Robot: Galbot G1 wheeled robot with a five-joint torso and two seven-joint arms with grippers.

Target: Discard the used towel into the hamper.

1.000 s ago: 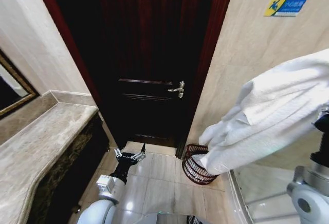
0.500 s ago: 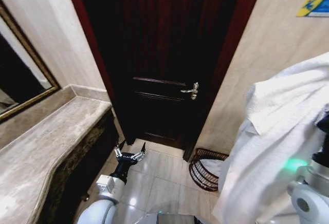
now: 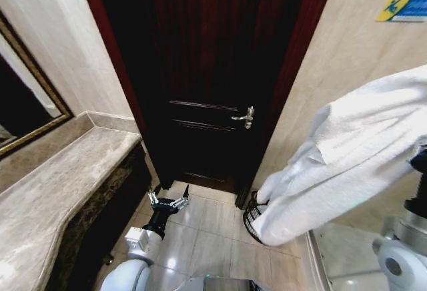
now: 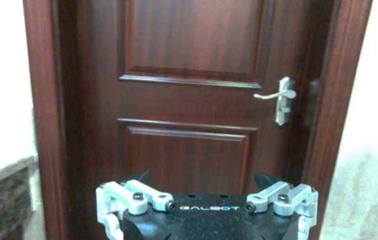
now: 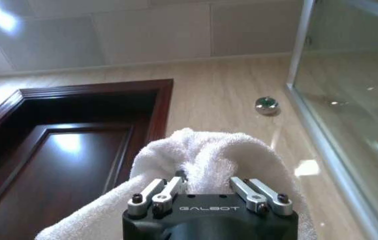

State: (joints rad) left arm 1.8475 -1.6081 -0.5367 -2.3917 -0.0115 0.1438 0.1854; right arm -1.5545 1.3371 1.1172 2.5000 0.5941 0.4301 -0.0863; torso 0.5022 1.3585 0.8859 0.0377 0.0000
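Right gripper (image 5: 206, 186), fingers clamped on the white towel (image 3: 347, 157), holds it raised; its hanging end drapes over the hamper (image 3: 251, 216) on the floor by the dark door (image 3: 207, 77). Left gripper (image 3: 168, 203), fingers spread wide and empty, hangs low beside the counter (image 3: 60, 184).

The floor (image 3: 207, 227) between the worktop (image 3: 60, 191) on the left and the tiled wall (image 3: 347, 84) on the right is open tile, a narrow lane that ends at the closed door (image 3: 207, 71). The hamper (image 3: 249, 216) stands in the right corner by the door frame, and the hanging towel (image 3: 333, 164) covers most of its mouth. A glass panel (image 3: 347, 254) closes off the lower right. The left gripper (image 3: 168, 203) hangs over the lane, fingers spread.
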